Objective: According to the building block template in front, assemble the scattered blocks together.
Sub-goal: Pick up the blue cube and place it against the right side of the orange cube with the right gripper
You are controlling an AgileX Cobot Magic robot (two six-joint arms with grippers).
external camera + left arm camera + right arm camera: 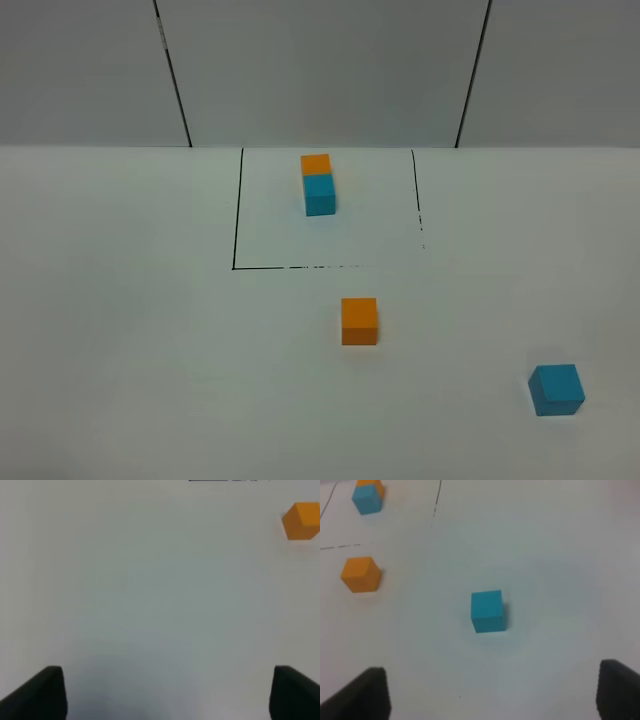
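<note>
Both loose and not yet joined: orange cube (359, 321) in front of the framed template (319, 184), cyan-blue cube (556, 389) well apart on the right. Empty left gripper (167, 682) and right gripper (490, 682), fingers wide apart.

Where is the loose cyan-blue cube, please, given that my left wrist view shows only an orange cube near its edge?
Observer: The cyan-blue cube sits alone on the table, near right in the high view, well apart from the orange cube.
Operator: Thank you. Is the right gripper holding anything?
Observer: No, the right gripper hangs open and empty, with the cyan-blue cube ahead of its fingertips and untouched.
Operator: And how is the template arranged?
Observer: The template pair lies inside the black outline, with its orange half on the far side and its cyan half nearer, joined.
</note>
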